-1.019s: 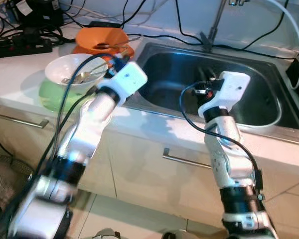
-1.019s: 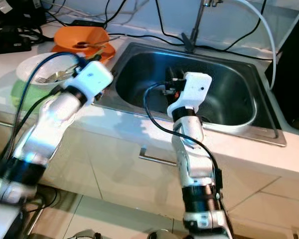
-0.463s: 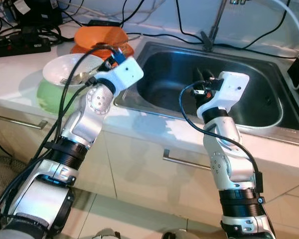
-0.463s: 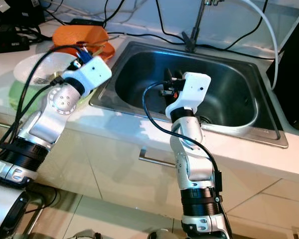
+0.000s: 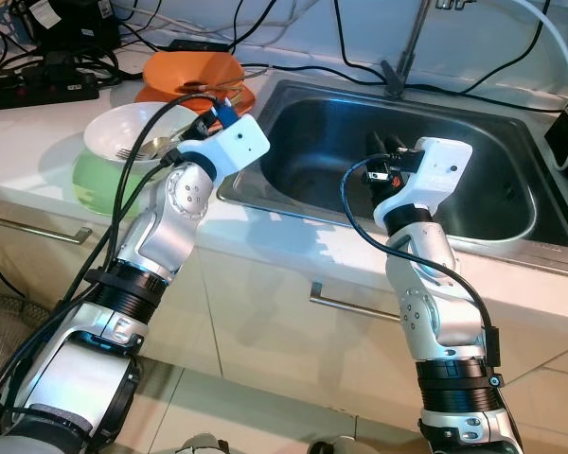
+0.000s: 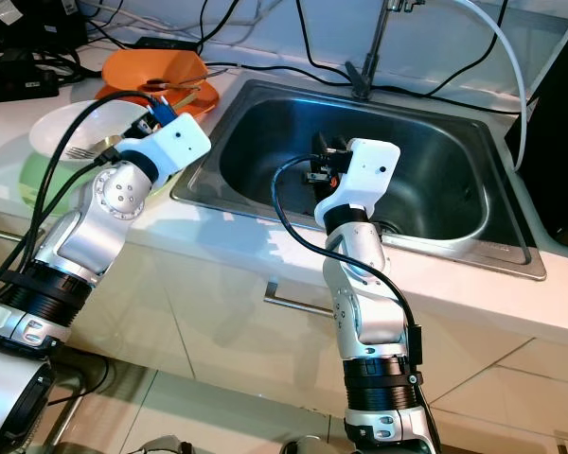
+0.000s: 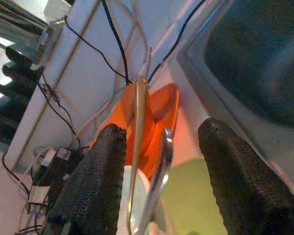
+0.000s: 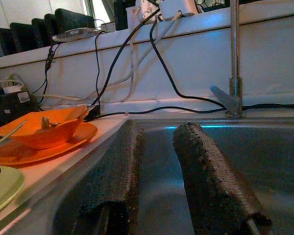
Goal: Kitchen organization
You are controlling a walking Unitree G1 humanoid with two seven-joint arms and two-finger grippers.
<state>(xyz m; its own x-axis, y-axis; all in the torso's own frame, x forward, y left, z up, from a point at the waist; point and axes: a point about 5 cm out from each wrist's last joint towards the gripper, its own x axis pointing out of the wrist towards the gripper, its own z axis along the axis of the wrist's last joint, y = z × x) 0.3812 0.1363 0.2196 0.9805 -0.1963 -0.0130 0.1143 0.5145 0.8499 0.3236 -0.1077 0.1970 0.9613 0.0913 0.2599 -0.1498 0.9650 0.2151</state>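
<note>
Left gripper [image 7: 159, 181], fingers spread and empty, lines up on metal cutlery [image 7: 137, 161] in the white bowl [image 5: 133, 132] on the white desk [image 5: 28, 142], while right gripper [image 8: 157, 181], part-open and empty, waits over the steel sink [image 5: 473, 170].

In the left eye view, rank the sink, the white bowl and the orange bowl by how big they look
1. Sink, clearly largest.
2. White bowl.
3. Orange bowl. It sits farther from the camera, so its smaller look against the white bowl is unsure.
</note>
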